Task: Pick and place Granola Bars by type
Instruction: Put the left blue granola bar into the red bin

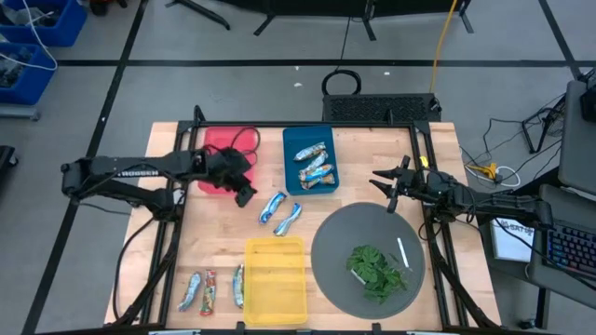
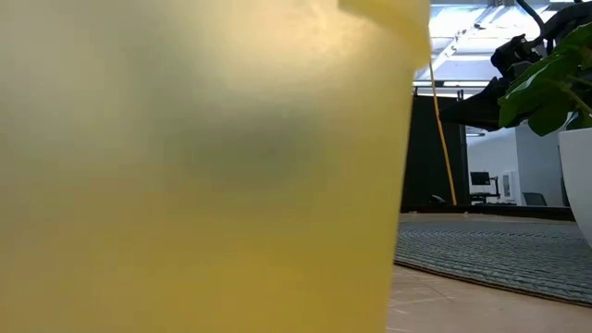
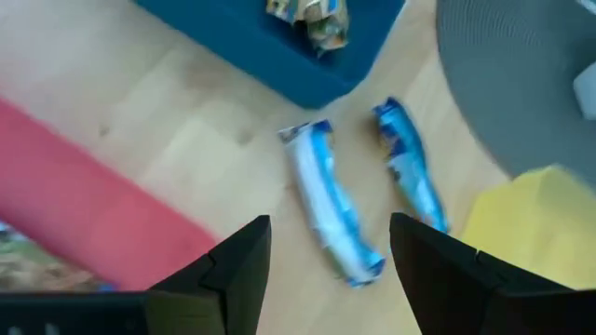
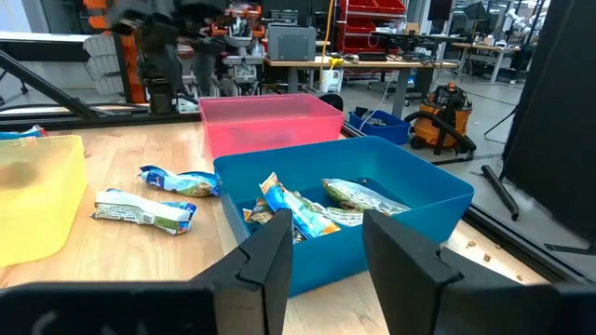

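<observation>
Sorting partly done, judging from the bins. Already placed in the deep blue plastic bin (image 1: 328, 140): about four tan-and-blue granola bars in crinkled wrappers (image 1: 312, 163), lying close together.

Not yet placed: two blue-and-white granola bars in shiny wrappers (image 1: 280, 212), loose on the light wooden worktop (image 1: 372, 140), side by side but apart, between the blue bin and the yellow plastic bin (image 1: 276, 249). Also waiting near the front left corner, just beside the yellow bin: three more small wrapped bars (image 1: 209, 291), one of them reddish, the others silvery or bluish.

Seemingly nothing in the yellow bin. As for the flat red plastic bin (image 1: 216, 140), cannot tell the contents, with much of it hidden under the left arm.

Left tool (image 3: 326, 233) hanging to the left of the nearer blue-and-white bar, fingers spread, holding nothing. Probably the next bar to be picked. Right tool (image 4: 326, 233) waiting at the right edge of the worktop, pointing toward the blue bin, fingers also spread and empty.

Not part of the sorting: the green leafy bunch (image 1: 376, 270) and the thin white stick (image 1: 403, 251) on the round grey mat (image 1: 335, 242).

Roughly half finished, then; five bars left in the open.
</observation>
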`<state>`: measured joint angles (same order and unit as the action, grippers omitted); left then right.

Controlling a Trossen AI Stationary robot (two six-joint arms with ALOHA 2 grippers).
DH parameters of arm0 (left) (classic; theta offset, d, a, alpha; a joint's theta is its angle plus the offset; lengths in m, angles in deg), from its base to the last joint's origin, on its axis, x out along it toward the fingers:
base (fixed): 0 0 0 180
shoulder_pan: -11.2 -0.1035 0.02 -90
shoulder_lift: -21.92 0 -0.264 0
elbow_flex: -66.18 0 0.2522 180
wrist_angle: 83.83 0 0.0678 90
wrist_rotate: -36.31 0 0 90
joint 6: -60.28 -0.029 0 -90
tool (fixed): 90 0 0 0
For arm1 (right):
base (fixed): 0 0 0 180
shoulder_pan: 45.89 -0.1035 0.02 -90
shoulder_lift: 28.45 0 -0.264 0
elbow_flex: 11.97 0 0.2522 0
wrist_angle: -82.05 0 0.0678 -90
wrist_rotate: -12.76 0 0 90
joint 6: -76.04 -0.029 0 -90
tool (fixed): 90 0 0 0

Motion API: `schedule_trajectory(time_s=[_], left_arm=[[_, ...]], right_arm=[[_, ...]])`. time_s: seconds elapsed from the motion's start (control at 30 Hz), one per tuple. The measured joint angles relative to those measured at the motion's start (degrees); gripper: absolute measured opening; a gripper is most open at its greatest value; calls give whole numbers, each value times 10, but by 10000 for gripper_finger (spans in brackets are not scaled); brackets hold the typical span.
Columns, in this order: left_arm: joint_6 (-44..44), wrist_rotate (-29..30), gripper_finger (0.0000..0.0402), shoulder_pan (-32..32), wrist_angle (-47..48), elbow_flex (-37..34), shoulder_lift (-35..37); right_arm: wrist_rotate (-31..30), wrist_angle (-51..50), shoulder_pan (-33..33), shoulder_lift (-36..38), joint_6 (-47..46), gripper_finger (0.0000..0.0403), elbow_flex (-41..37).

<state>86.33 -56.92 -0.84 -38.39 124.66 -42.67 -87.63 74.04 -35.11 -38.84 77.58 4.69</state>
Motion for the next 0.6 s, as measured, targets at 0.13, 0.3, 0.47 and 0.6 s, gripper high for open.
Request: schedule_trajectory(time_s=[0.13,0.3,0.47,0.6], left_arm=[[70,9,225,40,-2,31,-64],[42,8,225,77,-28,61,-199],[12,38,225,75,-39,106,-282],[7,49,225,74,-52,124,-314]], right_arm=[[0,0,0,0,0,125,0],[0,0,0,0,0,125,0],[0,0,0,0,0,125,0],[0,0,0,0,0,126,0]])
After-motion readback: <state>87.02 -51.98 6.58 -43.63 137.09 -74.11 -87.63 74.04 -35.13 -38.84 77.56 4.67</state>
